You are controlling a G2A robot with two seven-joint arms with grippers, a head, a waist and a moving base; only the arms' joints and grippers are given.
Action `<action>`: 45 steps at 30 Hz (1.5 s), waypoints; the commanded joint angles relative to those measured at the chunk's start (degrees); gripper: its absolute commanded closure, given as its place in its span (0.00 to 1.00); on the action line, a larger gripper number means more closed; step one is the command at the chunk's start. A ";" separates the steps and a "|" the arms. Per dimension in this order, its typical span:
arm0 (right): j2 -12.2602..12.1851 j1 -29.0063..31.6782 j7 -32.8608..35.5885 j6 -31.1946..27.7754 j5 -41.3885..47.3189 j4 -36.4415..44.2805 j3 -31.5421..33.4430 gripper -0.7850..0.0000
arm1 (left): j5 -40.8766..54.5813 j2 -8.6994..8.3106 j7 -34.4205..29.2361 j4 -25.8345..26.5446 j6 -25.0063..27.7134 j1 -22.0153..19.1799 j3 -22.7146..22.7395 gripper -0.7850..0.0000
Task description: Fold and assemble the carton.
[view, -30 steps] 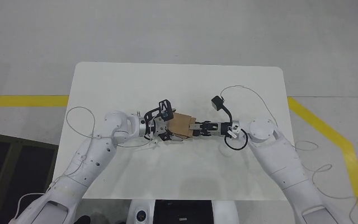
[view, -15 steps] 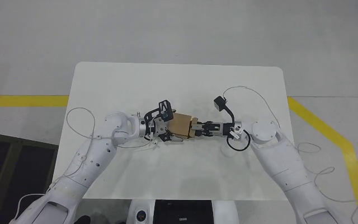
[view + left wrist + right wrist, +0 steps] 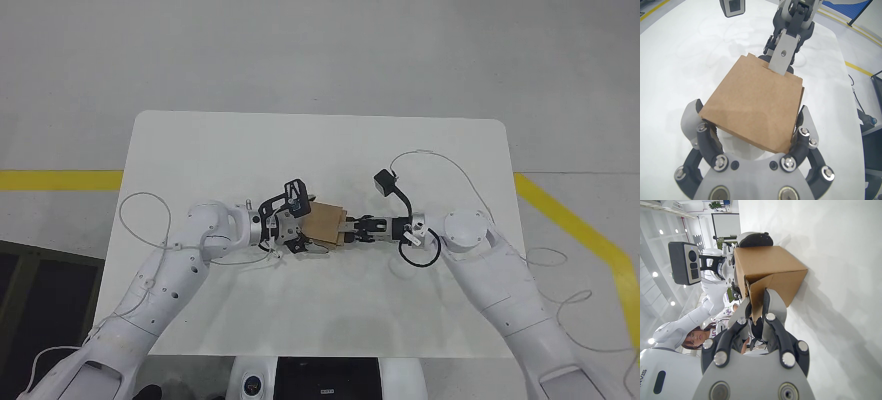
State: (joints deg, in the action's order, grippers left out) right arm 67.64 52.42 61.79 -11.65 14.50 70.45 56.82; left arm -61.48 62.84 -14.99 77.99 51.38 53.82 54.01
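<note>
While the left gripper [image 3: 749,110] is wide open with the carton [image 3: 757,98] between its fingers, one finger [image 3: 691,113] at each side wall at the end nearest that wrist, the right gripper [image 3: 757,300] is pinched closed on a cardboard flap [image 3: 759,287] at the opposite end, with one finger on either face of the panel. Seen from the left wrist, a grey finger of the right gripper overlaps the carton's far edge. The carton is brown, box-shaped and tilted slightly, with its top panel closed. From above, it sits between the two grippers near the middle of the white table [image 3: 320,150]. It lies close to the tabletop, though whether it rests there cannot be told. Both arms come in low from opposite sides. A thin white cable [image 3: 440,160] loops over the table beside the right arm.
</note>
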 commanded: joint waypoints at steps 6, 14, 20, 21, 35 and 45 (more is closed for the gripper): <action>0.17 -0.16 0.13 -1.40 1.81 -0.38 0.09 0.67 | 0.00 0.03 0.05 -0.08 0.02 0.00 -0.07 0.00; -0.74 1.91 -0.01 -1.39 1.64 1.20 2.78 0.67 | -0.04 -0.05 0.03 -0.10 -0.05 0.09 0.30 0.00; -1.47 3.69 -0.02 -0.86 1.36 2.53 4.83 0.72 | 0.03 -0.08 -0.03 -0.02 -0.13 0.17 0.45 0.00; -1.56 3.91 0.00 -0.76 1.33 2.75 5.05 0.71 | 0.00 -0.08 -0.08 0.00 -0.18 0.16 0.47 0.00; -2.79 6.35 2.21 1.96 -0.85 6.03 7.12 1.00 | 0.04 -0.09 -0.22 0.06 -0.55 0.20 0.62 0.00; -2.06 4.61 2.83 3.21 -0.76 5.38 3.36 1.00 | -0.07 0.02 -0.12 0.16 -0.64 0.12 0.32 0.00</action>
State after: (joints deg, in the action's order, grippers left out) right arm 65.53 57.21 64.68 -8.46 13.74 75.96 60.37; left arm -61.54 62.85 -15.13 78.17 50.74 53.94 54.34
